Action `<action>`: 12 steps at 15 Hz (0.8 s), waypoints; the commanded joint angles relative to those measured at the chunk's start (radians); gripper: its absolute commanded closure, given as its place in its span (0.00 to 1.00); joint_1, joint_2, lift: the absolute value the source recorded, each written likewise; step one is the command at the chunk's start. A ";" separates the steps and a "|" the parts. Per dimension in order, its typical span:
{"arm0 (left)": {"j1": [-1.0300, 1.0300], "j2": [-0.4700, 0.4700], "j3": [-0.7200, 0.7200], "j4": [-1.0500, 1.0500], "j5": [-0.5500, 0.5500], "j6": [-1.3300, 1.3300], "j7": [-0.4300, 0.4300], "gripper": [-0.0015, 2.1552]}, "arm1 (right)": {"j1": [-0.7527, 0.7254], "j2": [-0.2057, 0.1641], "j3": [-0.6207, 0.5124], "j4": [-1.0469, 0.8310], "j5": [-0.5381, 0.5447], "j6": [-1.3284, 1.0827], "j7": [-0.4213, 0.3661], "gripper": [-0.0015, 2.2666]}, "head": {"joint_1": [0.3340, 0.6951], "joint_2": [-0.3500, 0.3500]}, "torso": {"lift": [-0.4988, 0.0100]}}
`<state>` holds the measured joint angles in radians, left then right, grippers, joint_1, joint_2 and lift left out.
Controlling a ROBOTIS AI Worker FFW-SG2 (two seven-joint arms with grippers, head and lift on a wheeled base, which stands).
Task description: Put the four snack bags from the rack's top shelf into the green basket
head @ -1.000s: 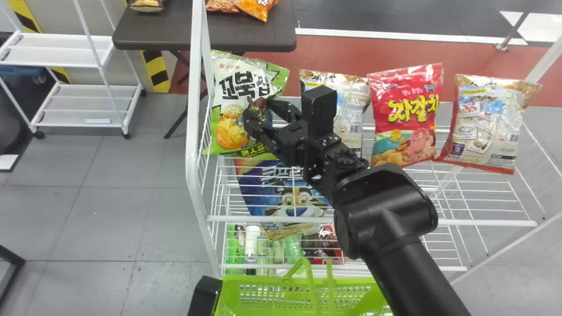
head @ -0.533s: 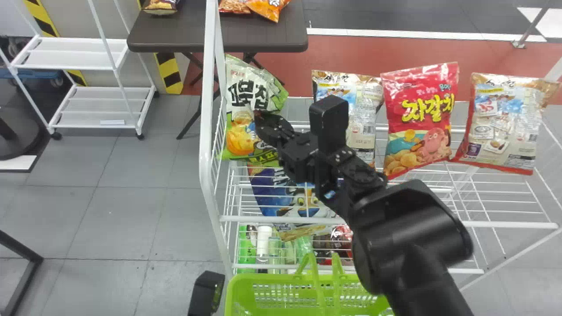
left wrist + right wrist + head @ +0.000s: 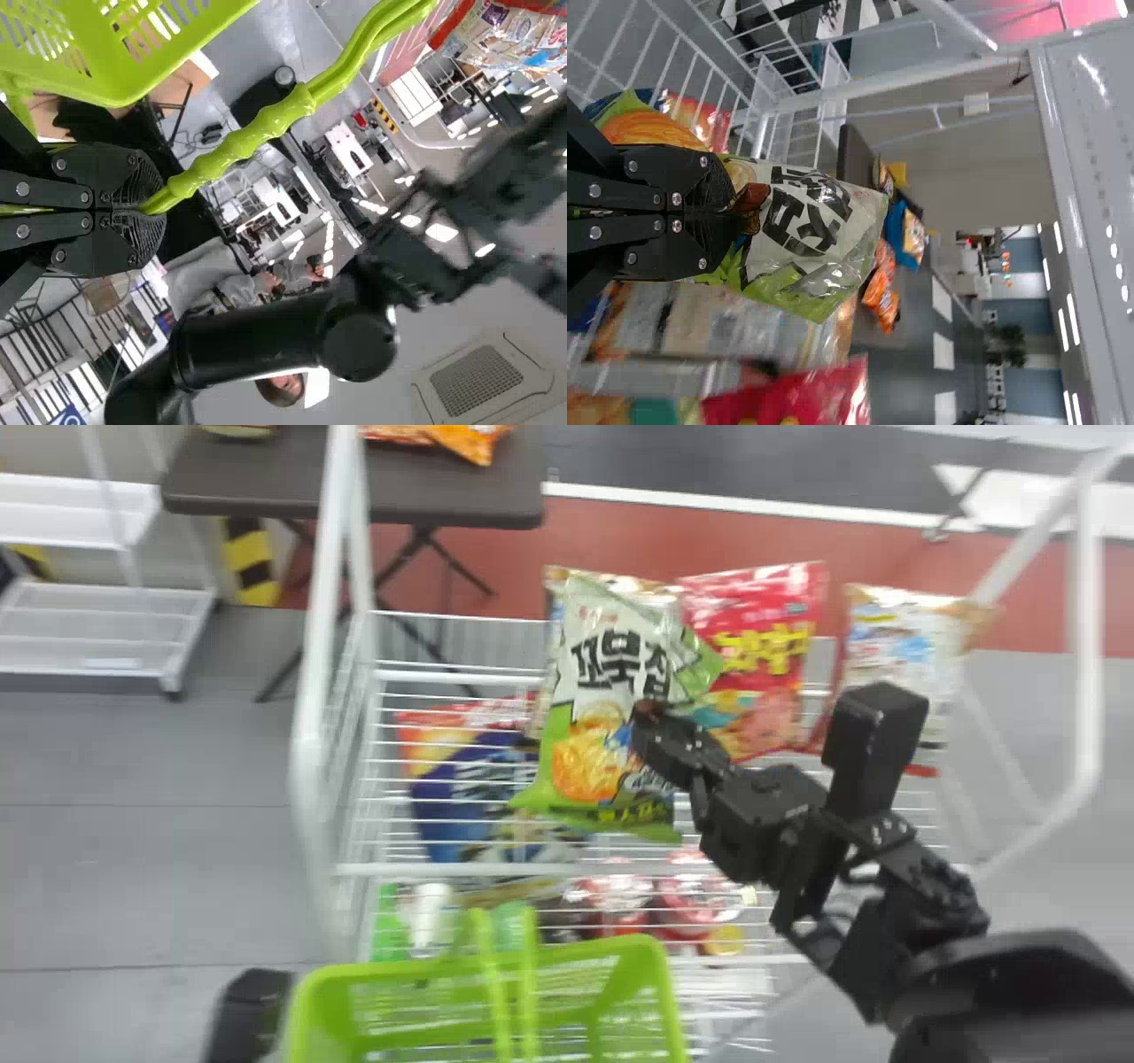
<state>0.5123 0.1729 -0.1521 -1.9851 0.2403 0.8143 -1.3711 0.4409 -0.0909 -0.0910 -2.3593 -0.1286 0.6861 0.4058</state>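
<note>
My right gripper (image 3: 656, 731) is pinched on the green-and-white snack bag (image 3: 589, 766), held in front of the rack's other bags. In the right wrist view, the right gripper (image 3: 735, 208) grips this bag (image 3: 806, 217) at its middle. Behind it stand a beige bag, partly covered, a red bag (image 3: 771, 651) and another beige bag (image 3: 895, 646) at the right. The green basket (image 3: 660, 992) is at the bottom of the head view. My left gripper (image 3: 151, 205) is closed on the basket's handle (image 3: 239, 146).
The white wire rack's left post (image 3: 310, 691) rises beside the shelf. A blue bag (image 3: 469, 797) lies on a lower level, with bottles and packets beneath. A dark table (image 3: 425, 487) stands behind.
The right gripper has moved right across the rack, taking the green-and-white bag away from the left post. The head view has shifted, and more of the basket shows.
</note>
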 commanded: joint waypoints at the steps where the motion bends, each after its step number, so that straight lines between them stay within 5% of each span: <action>1: -0.003 -0.004 -0.006 -0.003 -0.013 -0.002 0.006 0.73 | 0.134 0.006 -0.161 -0.116 -0.075 0.077 0.051 0.90 | 1.00 0.00 | 0.98; 4: -0.005 -0.010 -0.017 -0.008 -0.018 0.001 0.012 0.73 | 0.237 0.063 -0.293 -0.210 -0.128 0.218 0.151 0.90 | 1.00 0.00 | 0.98; 8: 0.008 -0.013 -0.017 -0.009 -0.018 -0.002 0.018 0.73 | 0.271 0.063 -0.325 -0.219 -0.184 0.608 0.263 0.90 | 1.00 0.00 | 0.98; 12: 0.014 -0.019 -0.018 -0.011 -0.019 -0.005 0.018 0.73 | 0.302 0.054 -0.262 -0.176 -0.186 0.688 0.320 0.90 | 1.00 0.00 | 0.98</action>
<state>0.5256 0.1557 -0.1688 -1.9946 0.2221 0.8108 -1.3533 0.7387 -0.0333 -0.3767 -2.5511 -0.3203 1.3663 0.7270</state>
